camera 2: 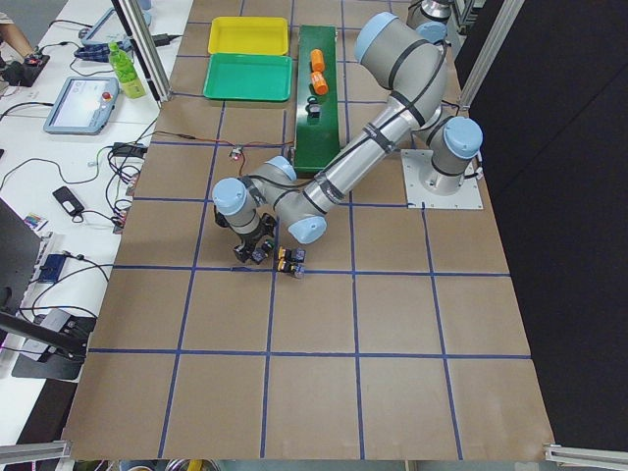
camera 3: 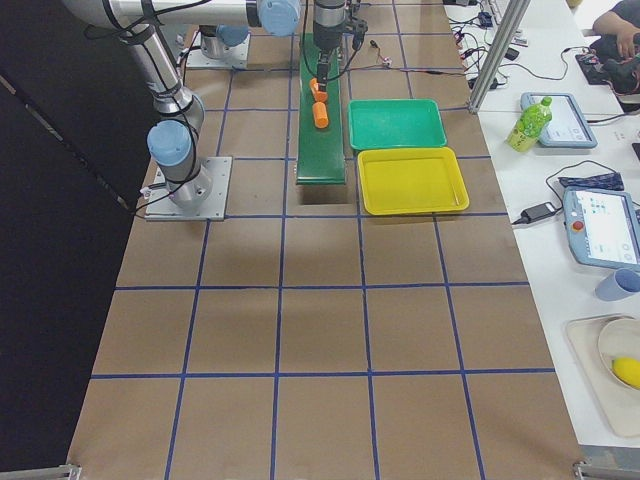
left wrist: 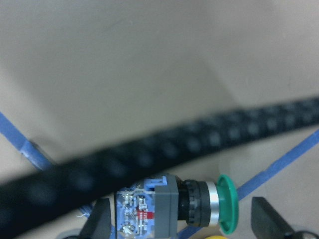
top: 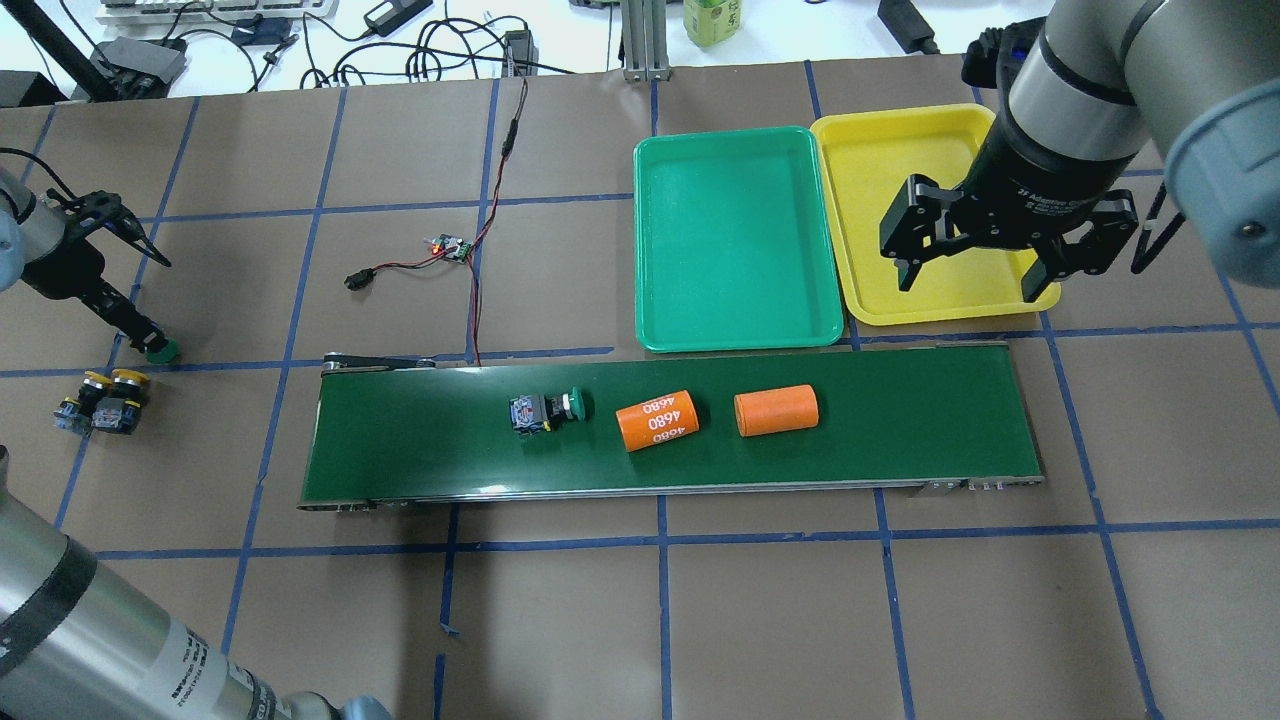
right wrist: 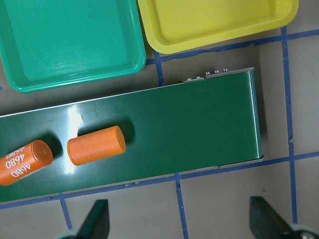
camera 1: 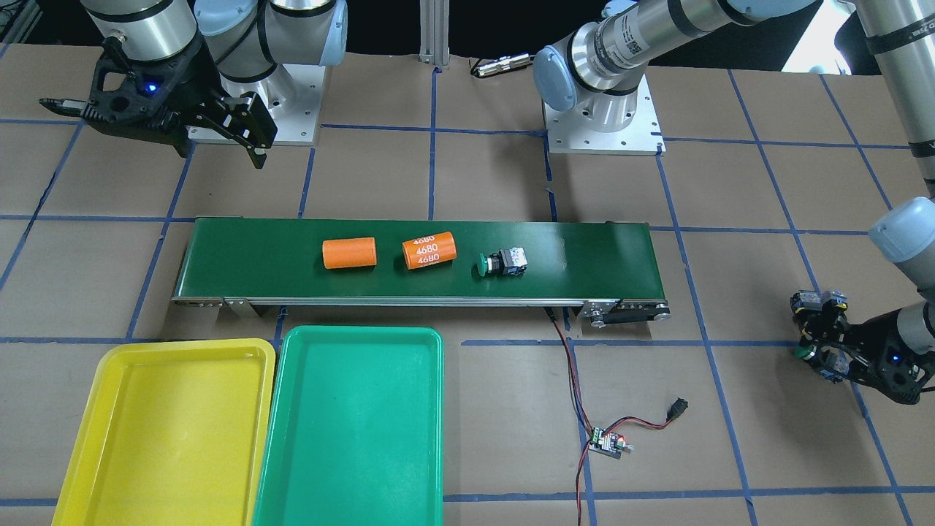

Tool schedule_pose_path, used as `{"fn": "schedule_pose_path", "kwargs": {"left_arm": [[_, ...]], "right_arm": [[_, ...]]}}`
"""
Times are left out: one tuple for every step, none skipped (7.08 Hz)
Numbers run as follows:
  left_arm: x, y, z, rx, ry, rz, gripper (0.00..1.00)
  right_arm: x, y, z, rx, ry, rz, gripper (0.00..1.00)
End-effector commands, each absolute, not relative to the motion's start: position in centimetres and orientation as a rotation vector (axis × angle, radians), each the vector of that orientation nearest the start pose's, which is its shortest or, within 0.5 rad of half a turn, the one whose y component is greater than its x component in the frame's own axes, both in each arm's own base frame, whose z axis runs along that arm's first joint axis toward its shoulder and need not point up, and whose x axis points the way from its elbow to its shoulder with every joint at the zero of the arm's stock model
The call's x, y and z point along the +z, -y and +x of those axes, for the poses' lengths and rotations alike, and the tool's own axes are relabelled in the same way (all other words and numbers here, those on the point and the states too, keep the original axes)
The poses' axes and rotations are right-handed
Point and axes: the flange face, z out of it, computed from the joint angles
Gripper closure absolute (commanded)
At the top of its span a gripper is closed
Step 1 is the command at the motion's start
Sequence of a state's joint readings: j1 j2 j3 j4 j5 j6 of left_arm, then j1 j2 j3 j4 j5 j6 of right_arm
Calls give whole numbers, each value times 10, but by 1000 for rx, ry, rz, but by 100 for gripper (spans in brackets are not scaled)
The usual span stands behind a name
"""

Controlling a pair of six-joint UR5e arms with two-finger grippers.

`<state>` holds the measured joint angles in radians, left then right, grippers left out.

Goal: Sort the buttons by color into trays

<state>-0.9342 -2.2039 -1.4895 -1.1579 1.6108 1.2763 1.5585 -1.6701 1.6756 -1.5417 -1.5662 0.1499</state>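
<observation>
One green-capped button (top: 545, 410) lies on its side on the dark-green conveyor belt (top: 420, 440). A second green-capped button (left wrist: 199, 209) lies between the fingers of my left gripper (left wrist: 180, 226), which stands open around it at the table's left end. Two yellow-capped buttons (top: 105, 400) sit together just beside that gripper. The green tray (top: 735, 230) and the yellow tray (top: 900, 170) stand side by side beyond the belt, with nothing in them. My right gripper (top: 970, 285) hangs open high above the table, holding nothing.
Two orange cylinders (top: 657, 420) (top: 776, 410), one marked 4680, lie on the belt to the right of the button. A small circuit board (top: 452, 247) with red and black wires lies beyond the belt's left end. A blurred black cable (left wrist: 149, 154) crosses the left wrist view.
</observation>
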Motion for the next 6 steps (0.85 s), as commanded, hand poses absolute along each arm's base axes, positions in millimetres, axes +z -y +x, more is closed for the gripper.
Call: {"fn": "schedule_pose_path", "kwargs": {"left_arm": [[186,618,297,179,-3052,1026,0],[186,618,297,181,-3050,1028,0],[177,613,293,194,-3068,1032,0],[169,612,291,200,-3081,1038,0],[164,613,292,206,-3076,1071,0],[167,616,294,192,-3048,1142,37]], "right_arm": [[481,446,128,53,-3128,255,0],[480,447,128,58,-3131,248,0],[480,447,128,58,-3132,253,0],[480,447,128,55,-3132,255,0],[481,446,128,53,-3132,255,0],[482,446,128,51,-3133,255,0]]}}
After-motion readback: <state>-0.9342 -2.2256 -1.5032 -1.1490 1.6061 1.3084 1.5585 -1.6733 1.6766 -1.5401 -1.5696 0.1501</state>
